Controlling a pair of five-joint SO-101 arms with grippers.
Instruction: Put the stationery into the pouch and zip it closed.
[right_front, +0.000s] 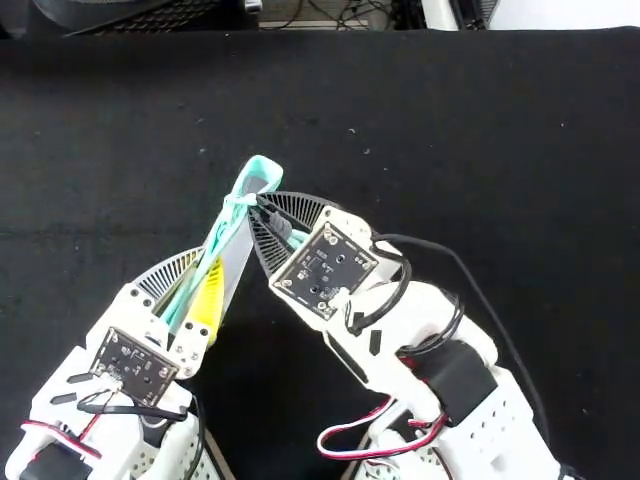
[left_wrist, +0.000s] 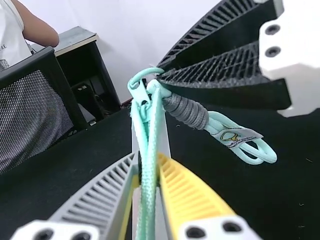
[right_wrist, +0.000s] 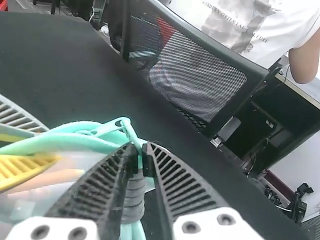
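The right gripper (right_wrist: 141, 155) is seen pressed together on the zipper pull (left_wrist: 189, 111), a grey cord-wrapped grip trailing a mint loop, and it is pinched between black ribbed fingers. The left gripper (left_wrist: 148, 167) is clamped on the pouch (right_front: 232, 240), with the woven mint zipper edge squeezed between one grey and one yellow ribbed finger. The thin, translucent pouch is held edge-on between the two arms, over the black cloth-covered counter (right_front: 450, 130).

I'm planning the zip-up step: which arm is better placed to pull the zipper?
Right, probably: its tool is shut on the zipper pull, while the left tool clamps the pouch by its edge, steadying it.
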